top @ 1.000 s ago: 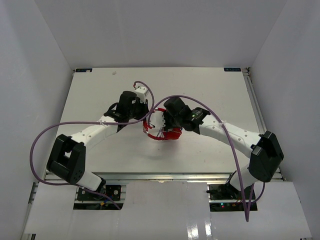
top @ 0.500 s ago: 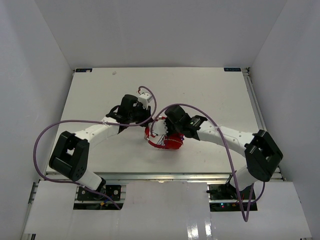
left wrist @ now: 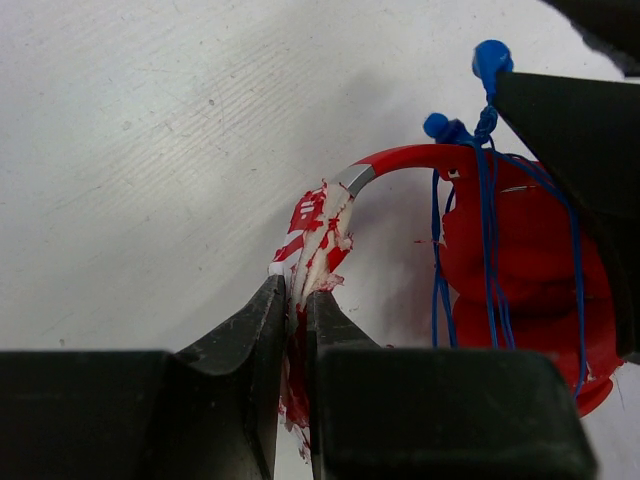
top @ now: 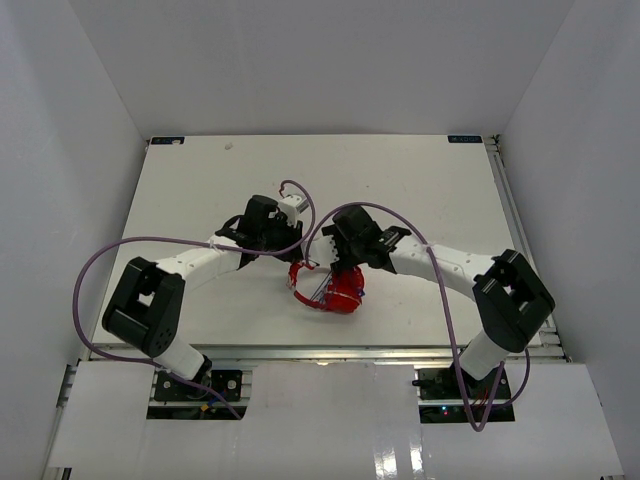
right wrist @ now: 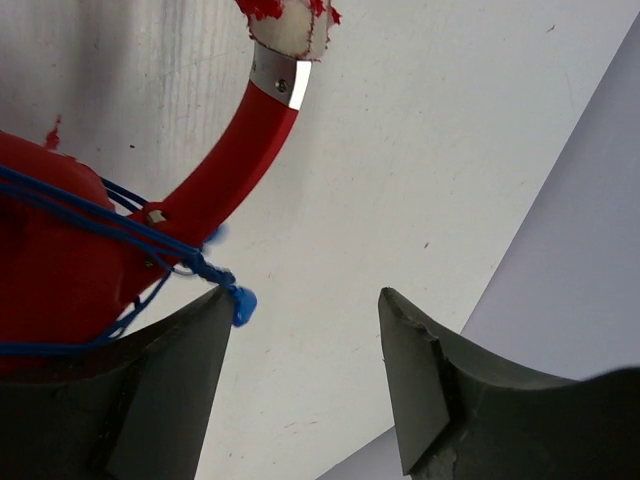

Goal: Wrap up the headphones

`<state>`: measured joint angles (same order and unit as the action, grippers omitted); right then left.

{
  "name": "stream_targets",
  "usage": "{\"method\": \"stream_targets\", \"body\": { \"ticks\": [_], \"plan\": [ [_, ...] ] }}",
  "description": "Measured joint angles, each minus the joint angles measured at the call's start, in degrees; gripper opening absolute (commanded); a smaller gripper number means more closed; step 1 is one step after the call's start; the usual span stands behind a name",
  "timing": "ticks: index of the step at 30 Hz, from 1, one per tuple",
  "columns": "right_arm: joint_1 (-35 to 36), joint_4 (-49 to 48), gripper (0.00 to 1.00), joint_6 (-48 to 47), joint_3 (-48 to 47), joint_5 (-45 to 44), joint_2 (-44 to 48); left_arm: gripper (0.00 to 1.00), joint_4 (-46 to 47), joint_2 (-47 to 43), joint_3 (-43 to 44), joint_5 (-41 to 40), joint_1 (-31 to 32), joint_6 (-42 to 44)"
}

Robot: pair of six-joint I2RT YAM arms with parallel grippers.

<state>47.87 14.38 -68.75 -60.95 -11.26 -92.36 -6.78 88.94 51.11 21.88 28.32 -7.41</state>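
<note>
The red headphones (top: pixel 332 290) are held just above the white table (top: pixel 190 190), just in front of both grippers. My left gripper (left wrist: pixel 297 290) is shut on the worn, peeling padding of the headband (left wrist: pixel 400 157); in the top view it (top: pixel 293 263) sits at the headphones' left end. The thin blue cord (left wrist: pixel 487 255) runs in several turns round the red earcup (left wrist: pixel 530 270), and its blue plug (left wrist: pixel 490 58) sticks up beside the right gripper's finger. My right gripper (right wrist: pixel 305 310) stands open; the plug (right wrist: pixel 243 303) rests against the tip of its left finger, with nothing between the jaws.
Thick purple robot cables (top: pixel 110 260) loop from both arms over the table. White walls (top: pixel 90 120) enclose the table on three sides. A metal rail (top: pixel 510 200) runs along the right edge.
My right gripper has opened and let go of the blue cord near its plug. My left gripper and the headphones have shifted toward the near edge of the table.
</note>
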Motion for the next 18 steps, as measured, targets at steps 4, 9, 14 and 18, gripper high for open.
{"method": "stream_targets", "body": {
  "ticks": [4,9,14,18],
  "plan": [
    [-2.0,0.6,0.71,-1.1,0.0,1.9,0.1,0.0,-0.1,0.2,0.0,1.2,0.0,0.1],
    [-5.2,4.0,0.76,-4.1,-0.4,6.7,1.2,0.0,-0.4,0.7,0.0,3.4,-0.1,0.2],
    [-8.9,7.1,0.77,-5.8,-1.6,12.0,2.3,0.0,-1.0,0.7,0.0,4.9,-0.2,0.5],
    [-12.0,8.7,0.77,-2.5,-3.7,15.6,2.8,0.0,-1.0,0.7,0.0,5.2,-1.3,0.1]
  ]
}}
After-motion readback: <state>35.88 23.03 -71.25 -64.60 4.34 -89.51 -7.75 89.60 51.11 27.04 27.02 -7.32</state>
